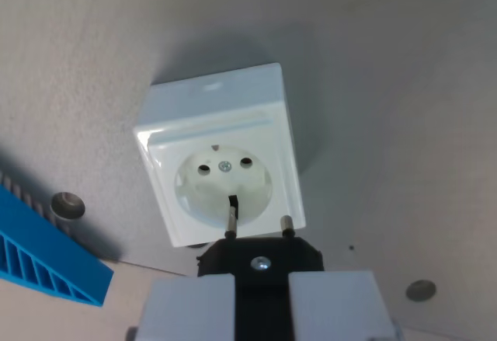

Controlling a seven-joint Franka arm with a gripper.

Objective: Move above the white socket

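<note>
Wrist view. White socket (220, 154) sits near frame centre, a little toward 11 o'clock. Square white housing, glossy, with a raised flat back section at its 12 o'clock side and a round recessed well in the front face. Inside the well: two dark pin holes side by side, a small screw between them, earth-clip notches at 12 and 6 o'clock. It rests on a plain grey table (388, 85) and casts a soft shadow toward 1 o'clock.

Gripper (261, 298) enters from 6 o'clock. Two pale fingers (186, 306) are pressed against a black plug (260, 257), one on either side, so the tool is pinching it. A screw head shows on the plug body. Two metal pins stick out toward 12 o'clock: the one on the wrist view's left overlaps the lower rim of the well, the other lies over the socket's lower right corner. Whether either touches the socket I cannot tell.

Surroundings: a blue ribbed plastic piece (46, 259) at 8 o'clock, well apart from the socket. One round hole in the table beside it at 9 o'clock, another (421, 290) at 4 o'clock. Nothing lies between plug and socket.
</note>
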